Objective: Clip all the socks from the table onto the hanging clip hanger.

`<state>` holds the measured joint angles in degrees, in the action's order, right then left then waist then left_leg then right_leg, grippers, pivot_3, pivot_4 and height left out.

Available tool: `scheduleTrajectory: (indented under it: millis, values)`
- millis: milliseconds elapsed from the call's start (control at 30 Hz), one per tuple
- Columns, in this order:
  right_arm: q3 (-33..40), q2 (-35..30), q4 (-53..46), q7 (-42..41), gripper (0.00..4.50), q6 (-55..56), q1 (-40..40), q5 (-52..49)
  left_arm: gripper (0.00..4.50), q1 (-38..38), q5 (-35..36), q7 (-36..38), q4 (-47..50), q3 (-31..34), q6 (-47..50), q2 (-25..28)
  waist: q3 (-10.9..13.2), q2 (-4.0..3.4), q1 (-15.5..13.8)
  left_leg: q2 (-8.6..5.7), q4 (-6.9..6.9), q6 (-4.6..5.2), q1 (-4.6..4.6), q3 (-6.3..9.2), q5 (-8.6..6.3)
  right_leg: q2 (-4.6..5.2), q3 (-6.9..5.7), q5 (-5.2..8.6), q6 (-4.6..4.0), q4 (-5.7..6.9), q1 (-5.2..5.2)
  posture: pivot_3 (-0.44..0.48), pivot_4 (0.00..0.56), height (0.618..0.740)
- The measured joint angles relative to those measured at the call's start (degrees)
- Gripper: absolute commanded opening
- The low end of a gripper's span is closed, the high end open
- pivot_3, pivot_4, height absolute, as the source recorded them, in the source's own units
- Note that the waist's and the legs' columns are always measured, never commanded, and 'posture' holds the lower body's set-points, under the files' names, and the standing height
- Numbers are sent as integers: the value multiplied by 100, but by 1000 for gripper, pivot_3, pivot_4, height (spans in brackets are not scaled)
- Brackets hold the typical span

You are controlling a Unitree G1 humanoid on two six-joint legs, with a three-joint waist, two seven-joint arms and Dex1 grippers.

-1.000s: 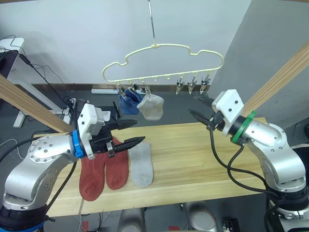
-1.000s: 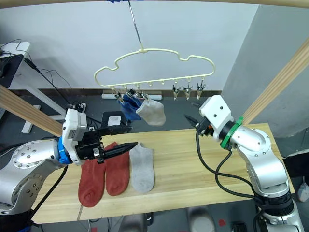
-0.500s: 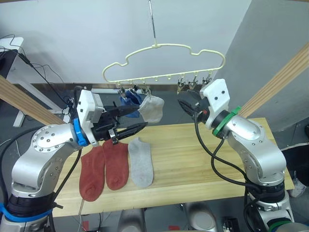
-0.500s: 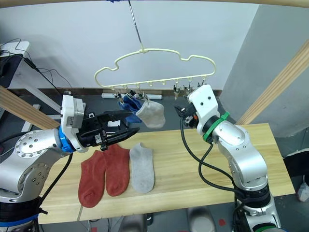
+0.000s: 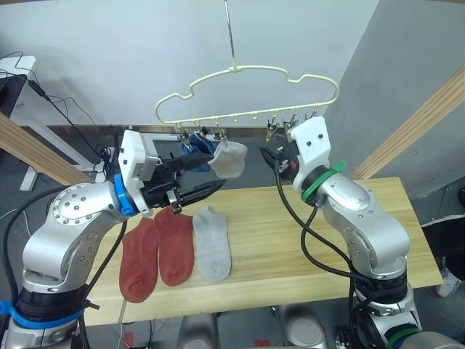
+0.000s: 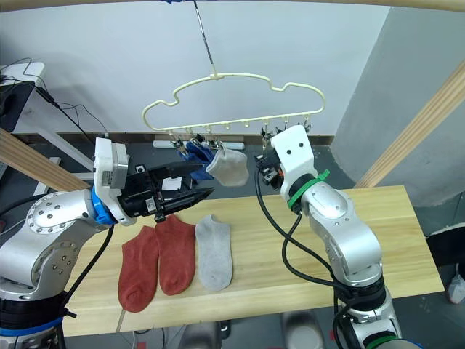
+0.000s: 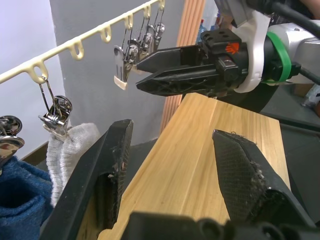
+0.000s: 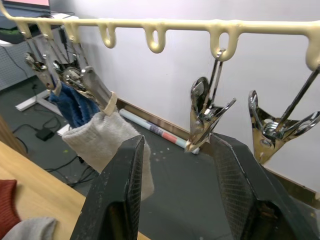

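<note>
- No readable text, labels, brand names, numbers or signs on anything.
- Small orange-red mark on the right gripper [image 7: 150, 67] body in the left wrist view, too small to read.

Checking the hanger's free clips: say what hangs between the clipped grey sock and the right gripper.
In the right wrist view, two empty loops of the hanger bar lie between the grey sock and the open right gripper; no clip hangs there.
</note>
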<state>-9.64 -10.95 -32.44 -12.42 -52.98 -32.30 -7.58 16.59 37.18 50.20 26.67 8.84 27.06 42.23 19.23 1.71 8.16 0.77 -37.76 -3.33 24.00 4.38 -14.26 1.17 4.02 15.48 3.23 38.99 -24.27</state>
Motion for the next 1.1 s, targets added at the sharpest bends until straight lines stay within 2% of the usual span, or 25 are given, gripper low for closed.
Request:
scheduleTrajectory:
  millis: [200,733,1100]
  values:
    - [-85,47,400,19,2122,322,-363,181,2809,47,-2,-2,-26,-75,0,-52,0,0,3,0,0,0,0,2,0,-3,-4,-1,-1,1,0,-224,293,740]
    - [-31,769,784,251,2122,455,-445,179,2809,49,-7,-14,-27,-80,7,-92,-1,-1,6,3,-3,0,0,3,0,-2,-3,-1,-2,4,0,-224,293,740]
    - [127,993,912,379,2122,529,-488,176,2809,101,-11,-94,-26,-190,46,-96,-1,-1,4,3,-3,1,0,4,0,-2,-3,-1,-2,5,0,-212,295,740]
